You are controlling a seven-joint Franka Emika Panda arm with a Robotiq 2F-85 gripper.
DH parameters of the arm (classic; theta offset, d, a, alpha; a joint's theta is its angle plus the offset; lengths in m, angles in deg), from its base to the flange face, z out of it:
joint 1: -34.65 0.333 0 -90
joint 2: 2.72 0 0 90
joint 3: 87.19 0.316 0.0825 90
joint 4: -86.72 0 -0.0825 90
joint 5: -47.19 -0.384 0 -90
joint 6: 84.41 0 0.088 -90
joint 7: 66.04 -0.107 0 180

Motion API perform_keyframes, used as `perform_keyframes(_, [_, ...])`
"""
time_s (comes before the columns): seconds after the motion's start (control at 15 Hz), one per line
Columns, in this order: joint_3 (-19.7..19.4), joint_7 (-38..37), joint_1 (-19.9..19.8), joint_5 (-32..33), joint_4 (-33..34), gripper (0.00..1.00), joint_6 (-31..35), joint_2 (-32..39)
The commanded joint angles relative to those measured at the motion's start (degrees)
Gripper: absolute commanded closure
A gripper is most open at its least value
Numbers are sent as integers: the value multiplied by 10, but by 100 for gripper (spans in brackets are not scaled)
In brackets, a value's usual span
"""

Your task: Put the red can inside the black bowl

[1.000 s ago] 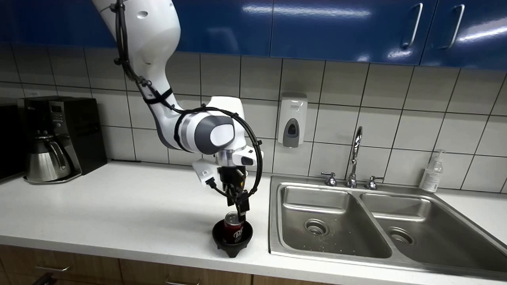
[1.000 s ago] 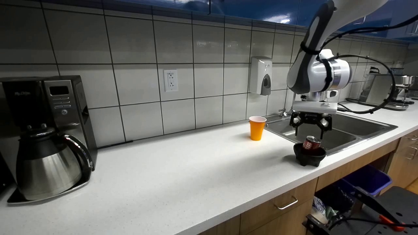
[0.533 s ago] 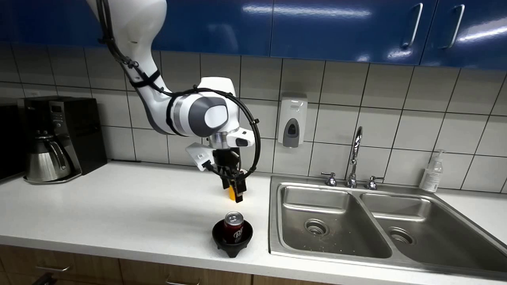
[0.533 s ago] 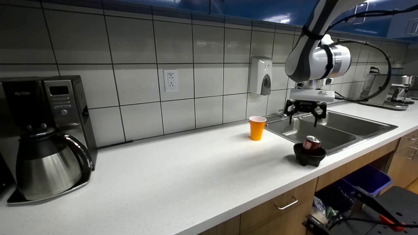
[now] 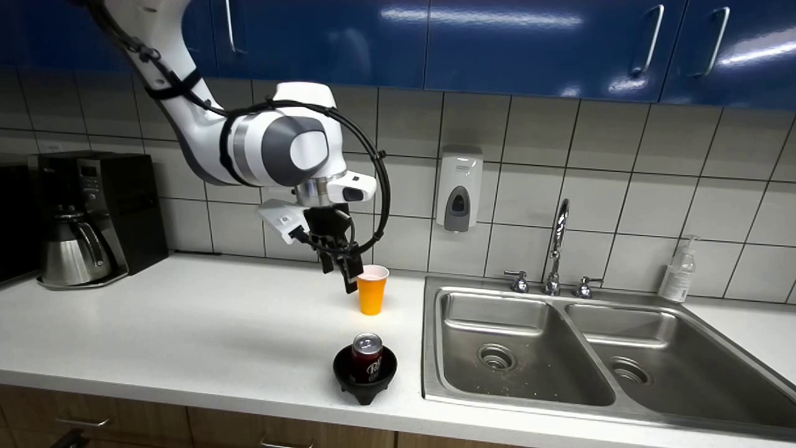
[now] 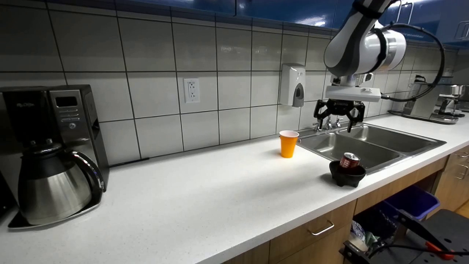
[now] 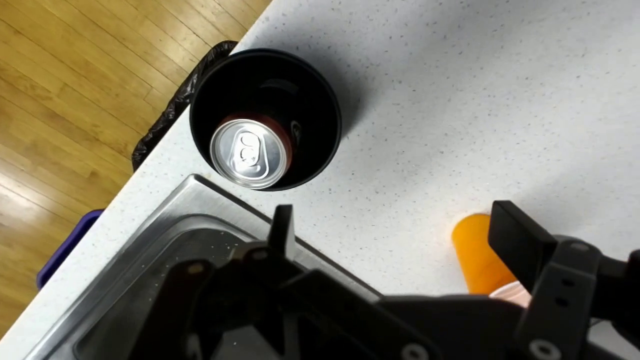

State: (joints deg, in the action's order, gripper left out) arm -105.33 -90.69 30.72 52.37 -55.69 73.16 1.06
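The red can [image 5: 367,361] stands inside the black bowl [image 5: 365,391], its silvery top above the rim. In an exterior view the can [image 6: 349,161] looks slightly tilted in the bowl [image 6: 346,179]. In the wrist view the can [image 7: 250,152] leans toward the sink side of the bowl [image 7: 320,115]. The bowl sits near the counter's front edge. My gripper [image 5: 340,280] is open and empty, well above the counter and back from the bowl toward the wall. Its spread fingers show in an exterior view [image 6: 334,129] and in the wrist view [image 7: 392,217], with nothing between them.
The orange cup [image 5: 371,295] with a white rim stands behind the bowl, below my gripper; one finger partly covers it [image 7: 477,255] in the wrist view. The steel sink [image 5: 522,406] is beside the bowl. A coffee maker [image 6: 73,121] stands at the counter's far end.
My open gripper has risen from just above the can and moved back toward the wall, away from the bowl. The can and bowl have not moved. The cup has come into view behind the gripper.
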Motion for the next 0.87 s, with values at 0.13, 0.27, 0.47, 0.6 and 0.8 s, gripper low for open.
perform_keyframes(0.13, [54,26,-21,19,-81,0,-20,-145])
perform_keyframes(0.27, [73,38,-25,10,-100,0,-24,-183])
perform_keyframes(0.47, [94,65,-23,-12,-125,0,-37,-239])
perform_keyframes(0.6, [103,85,-17,-28,-136,0,-53,-273])
perform_keyframes(0.8, [116,78,-28,-40,-117,0,-41,-243])
